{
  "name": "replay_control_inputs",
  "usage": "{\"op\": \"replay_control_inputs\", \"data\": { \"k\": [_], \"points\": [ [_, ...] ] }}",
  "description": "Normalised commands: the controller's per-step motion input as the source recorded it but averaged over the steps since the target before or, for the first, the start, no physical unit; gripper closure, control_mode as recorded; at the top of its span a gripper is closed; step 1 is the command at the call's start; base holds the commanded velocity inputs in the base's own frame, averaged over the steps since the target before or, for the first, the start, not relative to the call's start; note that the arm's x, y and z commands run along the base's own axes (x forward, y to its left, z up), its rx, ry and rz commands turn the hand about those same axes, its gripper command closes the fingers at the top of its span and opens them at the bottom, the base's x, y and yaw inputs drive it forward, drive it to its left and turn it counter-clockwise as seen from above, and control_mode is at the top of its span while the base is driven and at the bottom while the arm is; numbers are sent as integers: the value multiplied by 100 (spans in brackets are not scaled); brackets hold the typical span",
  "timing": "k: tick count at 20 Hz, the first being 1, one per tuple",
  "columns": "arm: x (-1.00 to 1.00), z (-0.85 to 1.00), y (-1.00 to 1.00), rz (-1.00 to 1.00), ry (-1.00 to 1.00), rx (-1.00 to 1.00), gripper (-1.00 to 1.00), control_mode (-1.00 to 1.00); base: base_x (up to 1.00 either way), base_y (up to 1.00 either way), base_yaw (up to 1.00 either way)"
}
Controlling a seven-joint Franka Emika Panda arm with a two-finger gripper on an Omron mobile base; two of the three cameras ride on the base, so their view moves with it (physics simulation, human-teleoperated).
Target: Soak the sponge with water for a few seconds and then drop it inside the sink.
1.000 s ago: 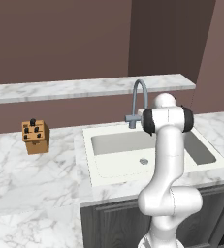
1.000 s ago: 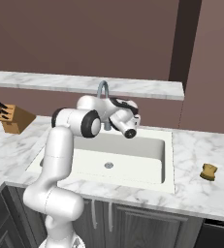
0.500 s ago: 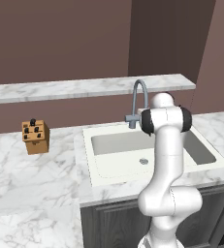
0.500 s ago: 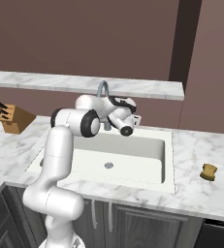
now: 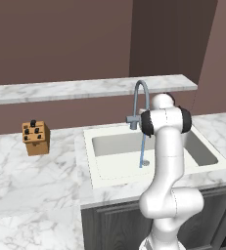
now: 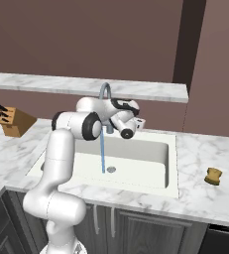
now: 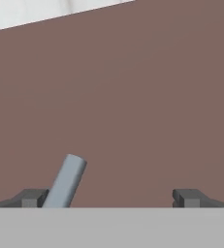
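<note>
Right base view shows the hand (image 6: 136,124) raised behind the sink (image 6: 173,163), close to the tap (image 6: 105,94) and pointing toward the brown wall. Its two fingertips (image 7: 35,197) stand far apart with nothing between them; in the hand view a grey bar (image 7: 65,180), probably the tap's lever, rises just beside one tip. The water (image 6: 102,154) runs in a thin pale-blue stream from the tap's spout straight down to the basin floor, landing just beside the round drain (image 6: 111,169). The sponge (image 6: 213,176) lies on the marble surface (image 6: 210,198) to the right of the sink, well apart from the basin and from the hand. On the far side of the sink from the sponge, a brown knife block (image 6: 13,121) sits on the surface.
</note>
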Motion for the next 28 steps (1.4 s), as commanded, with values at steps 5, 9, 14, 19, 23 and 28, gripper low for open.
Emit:
{"op": "replay_control_inputs", "data": {
  "k": [5,9,14,19,23,28],
  "points": [
    [0,-12,-46,-7,1,0,-100,-100,0,0,0],
    [0,-5,-31,-3,1,0,-100,-100,0,0,0],
    [-10,0,-24,-1,0,0,-100,-100,0,0,0],
    [-37,5,-34,-3,0,0,-100,-100,0,0,0],
    [-52,19,-26,-2,2,0,-100,-100,0,0,0],
    [-57,11,-23,-1,3,0,-100,-100,0,0,0]
  ]
}}
